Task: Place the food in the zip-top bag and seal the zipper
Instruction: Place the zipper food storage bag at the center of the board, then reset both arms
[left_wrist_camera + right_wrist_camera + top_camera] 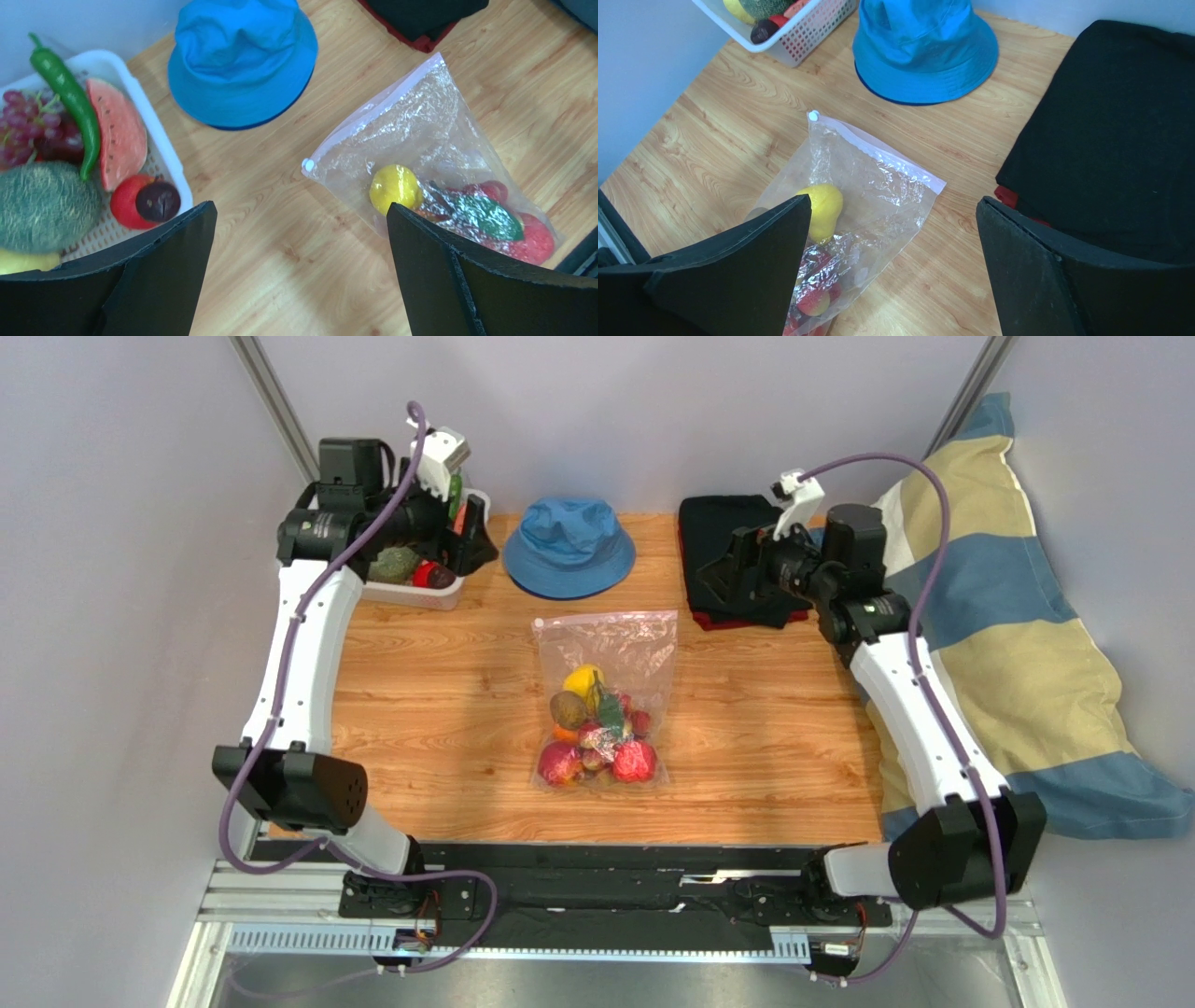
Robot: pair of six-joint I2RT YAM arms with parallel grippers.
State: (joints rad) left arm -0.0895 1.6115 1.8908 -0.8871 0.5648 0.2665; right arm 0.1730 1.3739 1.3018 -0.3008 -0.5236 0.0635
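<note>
my left gripper (300, 217) + right gripper (892, 210) wide open, empty | food (634, 760) in zip-top bag (638, 644), nearside of hat (568, 546) | seal unclear: I'd press zipper (606, 618) end-to-end along hat-side edge

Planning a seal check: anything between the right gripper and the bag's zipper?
Nothing visible. Only bare table separates the open right gripper from the zipper; the hat lies beyond the bag, the black clothes off to the side.
</note>
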